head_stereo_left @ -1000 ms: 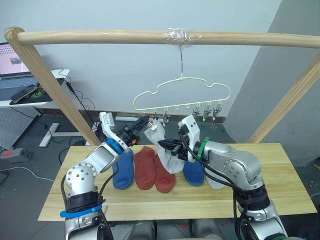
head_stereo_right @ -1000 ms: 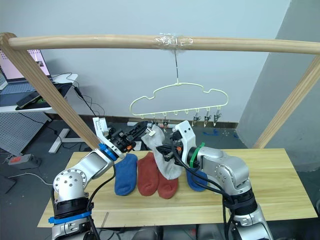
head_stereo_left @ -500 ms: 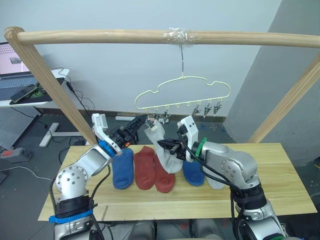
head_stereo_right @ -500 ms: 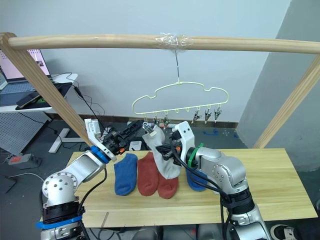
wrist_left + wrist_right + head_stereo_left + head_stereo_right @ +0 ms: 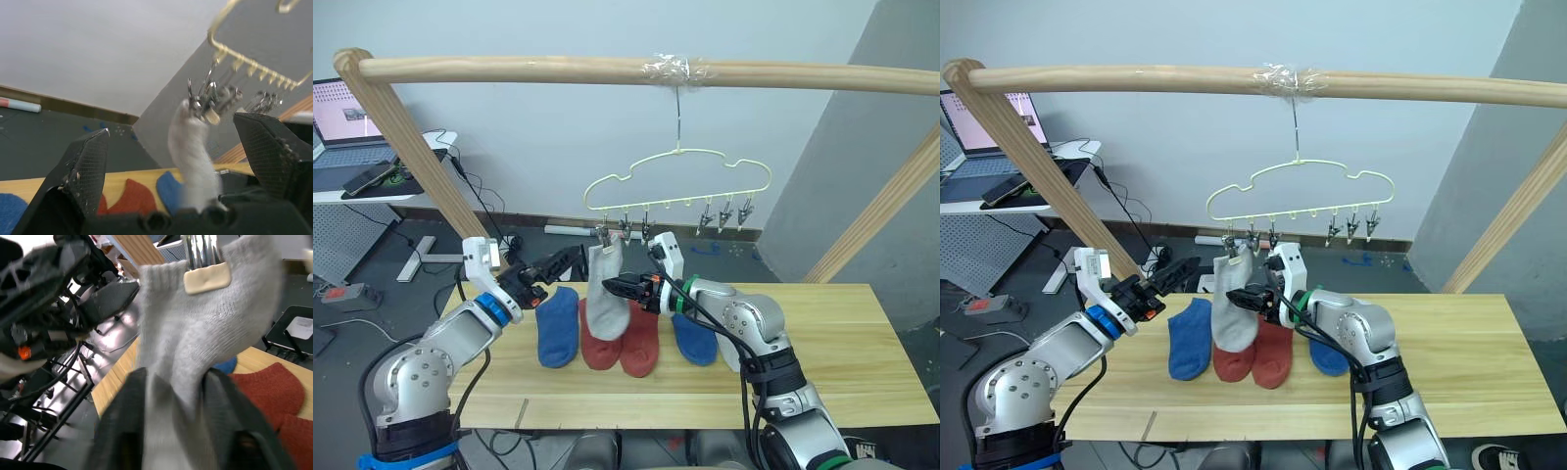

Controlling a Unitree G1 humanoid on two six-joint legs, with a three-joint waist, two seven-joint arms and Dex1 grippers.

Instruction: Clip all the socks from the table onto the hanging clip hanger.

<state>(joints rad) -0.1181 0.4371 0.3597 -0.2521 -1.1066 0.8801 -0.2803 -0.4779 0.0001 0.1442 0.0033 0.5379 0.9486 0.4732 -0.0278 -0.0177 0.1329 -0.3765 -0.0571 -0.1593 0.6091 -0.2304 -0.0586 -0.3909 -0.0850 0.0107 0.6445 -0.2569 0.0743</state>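
Nearest us, the table (image 5: 822, 392), light planks running wide across the front. On it lie five socks in a loose row: a blue sock (image 5: 557, 331) on the robot's left, two red socks (image 5: 640, 343) overlapping in the middle, a second blue sock (image 5: 693, 338) just beyond them to the right, and a grey sock (image 5: 728, 351) half hidden behind the right forearm.

Up off the table now. The left gripper (image 5: 570, 259) sits off to the left of the hanger, fingers spread wide and holding nothing; its wrist view looks straight between them at the clips. The right gripper (image 5: 619, 287) reaches in from the other side, and the right wrist view shows its two fingers flanking the lower part of the hanging grey sock (image 5: 603, 302), but I can't tell whether they are pinching it or merely alongside.

That sock hangs by its cuff from a clip (image 5: 206, 265) at the left end of the hanger (image 5: 677, 181), which dangles by its hook from the wooden pole (image 5: 509, 70).

So, by my reading, sock one is clipped and this is the letting-go. Next call: free the right fingers without tugging the cuff loose, then go down for the nearest sock.
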